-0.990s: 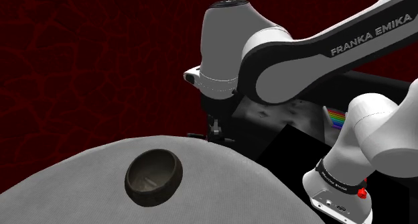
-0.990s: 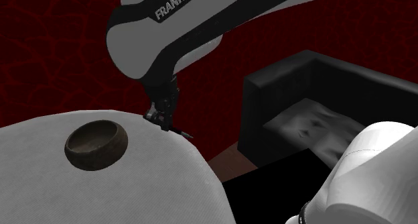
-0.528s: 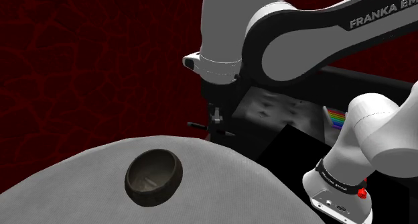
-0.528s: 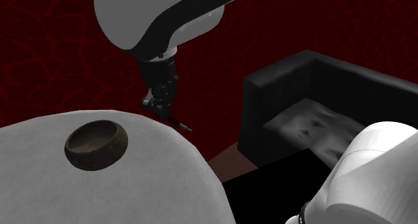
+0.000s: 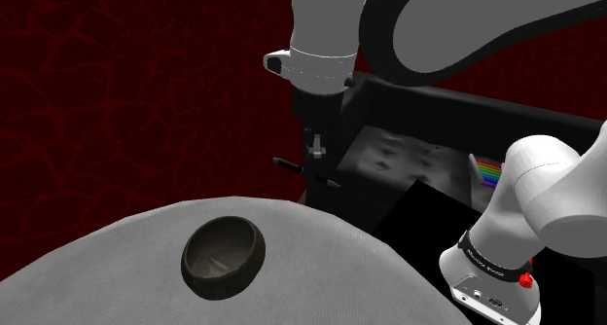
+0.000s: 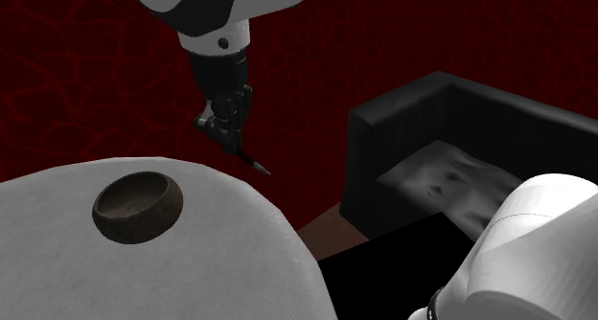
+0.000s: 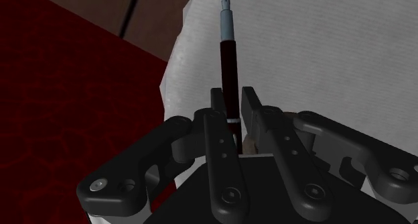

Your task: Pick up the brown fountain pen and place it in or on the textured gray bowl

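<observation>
Jaws closed on the fountain pen (image 7: 228, 48). In the wrist view the gripper (image 7: 232, 98) clasps the dark brown barrel between both fingers (image 7: 216, 125), and the grey section and pointed nib project well forward of the fingertips.

Positions are taken from the bowl (image 6: 144, 227), reading the second exterior view left to right.
- Bowl: dark, rough-walled, upright on the grey cloth-textured table (image 6: 192, 280).
- Gripper (image 6: 225, 126): above the bowl and to its right, over the table's far edge, clear of the surface.
- Pen (image 6: 251, 160): slants down from the fingers with the nib lowest and pointing away from the bowl. It touches nothing but the fingers.
- Black sofa (image 6: 450, 146): well to the bowl's right, off the table.

Handling assessment: the pen is judged light, rigid and smooth-barrelled, so it is liable to pivot or slide in a two-point hold. The nib is the fragile part. The barrel is the proper place to hold it; the long overhang ahead of the fingers is the weakness. Release should be low over the bowl, since a long pen may lodge across the rim or tip out.
</observation>
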